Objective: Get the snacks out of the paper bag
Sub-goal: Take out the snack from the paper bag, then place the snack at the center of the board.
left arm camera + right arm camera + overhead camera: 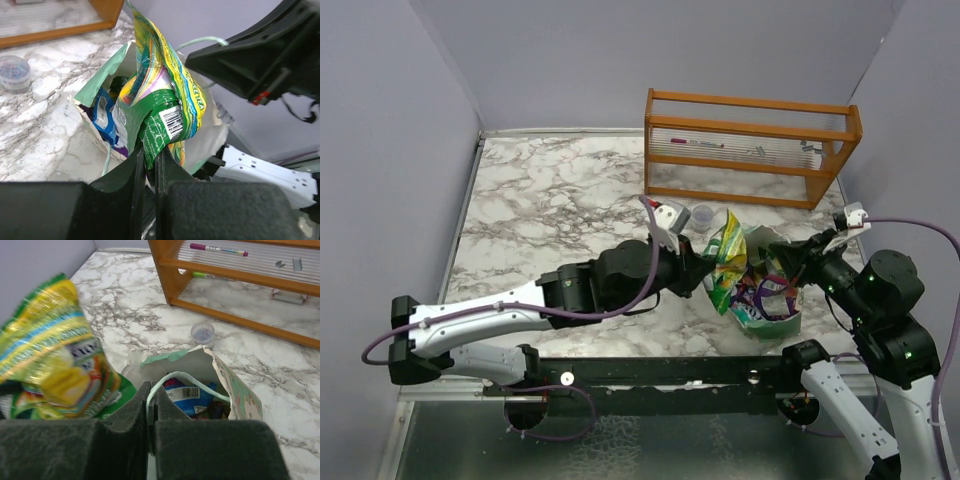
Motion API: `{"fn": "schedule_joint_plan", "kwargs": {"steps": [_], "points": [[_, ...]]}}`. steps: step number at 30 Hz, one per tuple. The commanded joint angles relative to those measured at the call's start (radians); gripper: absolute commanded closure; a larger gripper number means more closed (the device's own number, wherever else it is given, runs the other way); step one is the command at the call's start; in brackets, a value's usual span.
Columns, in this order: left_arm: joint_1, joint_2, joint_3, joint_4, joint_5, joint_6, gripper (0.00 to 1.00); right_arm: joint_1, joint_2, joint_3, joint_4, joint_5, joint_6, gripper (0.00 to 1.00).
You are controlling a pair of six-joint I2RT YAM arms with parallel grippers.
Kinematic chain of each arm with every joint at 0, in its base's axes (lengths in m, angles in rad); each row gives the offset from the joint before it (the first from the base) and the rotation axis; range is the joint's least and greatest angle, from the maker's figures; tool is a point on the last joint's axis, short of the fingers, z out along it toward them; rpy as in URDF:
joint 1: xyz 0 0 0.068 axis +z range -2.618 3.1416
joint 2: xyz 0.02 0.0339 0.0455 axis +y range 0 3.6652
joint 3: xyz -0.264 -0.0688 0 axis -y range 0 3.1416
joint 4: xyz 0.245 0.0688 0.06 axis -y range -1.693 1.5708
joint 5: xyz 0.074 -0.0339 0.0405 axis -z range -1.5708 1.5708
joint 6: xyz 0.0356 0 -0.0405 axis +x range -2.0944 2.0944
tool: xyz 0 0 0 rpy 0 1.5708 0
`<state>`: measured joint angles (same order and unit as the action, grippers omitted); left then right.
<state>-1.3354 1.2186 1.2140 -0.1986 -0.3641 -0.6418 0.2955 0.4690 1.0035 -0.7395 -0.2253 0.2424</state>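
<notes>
With the left hand clenched on a glossy green-and-yellow crinkly snack packet at the mouth of the pale mint-green paper bag — its thin string handle pinched in the right hand — extraction is under way, and the next move seemingly calls for carrying it clear onto the marble bench.

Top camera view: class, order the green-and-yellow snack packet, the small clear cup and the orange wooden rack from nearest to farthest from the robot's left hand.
1. Snack packet: pinched in the left hand itself.
2. Clear cup: on the table, just behind the hand.
3. Wooden rack: at the far right of the table.
</notes>
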Motion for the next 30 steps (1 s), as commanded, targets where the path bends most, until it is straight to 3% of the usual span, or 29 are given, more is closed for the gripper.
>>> {"fn": "schedule_joint_plan", "kwargs": {"steps": [1,10,20,25,30], "points": [[-0.002,-0.116,0.005,0.020,0.029,-0.009,1.00,0.007,-0.023,-0.019,0.029,0.044,-0.009,0.98],[-0.002,-0.218,0.079,-0.340,-0.282,0.008,1.00,0.011,-0.028,-0.015,0.041,0.043,-0.038,0.98],[-0.001,-0.196,0.073,-0.784,-0.614,-0.182,1.00,0.038,-0.120,-0.124,0.150,0.022,-0.061,0.98],[0.061,-0.134,-0.012,-0.794,-0.619,-0.157,1.00,0.051,-0.146,-0.147,0.163,0.089,-0.068,0.98],[0.391,-0.018,-0.084,-0.624,-0.367,0.080,1.00,0.063,-0.153,-0.159,0.177,0.060,-0.080,0.98]]}}
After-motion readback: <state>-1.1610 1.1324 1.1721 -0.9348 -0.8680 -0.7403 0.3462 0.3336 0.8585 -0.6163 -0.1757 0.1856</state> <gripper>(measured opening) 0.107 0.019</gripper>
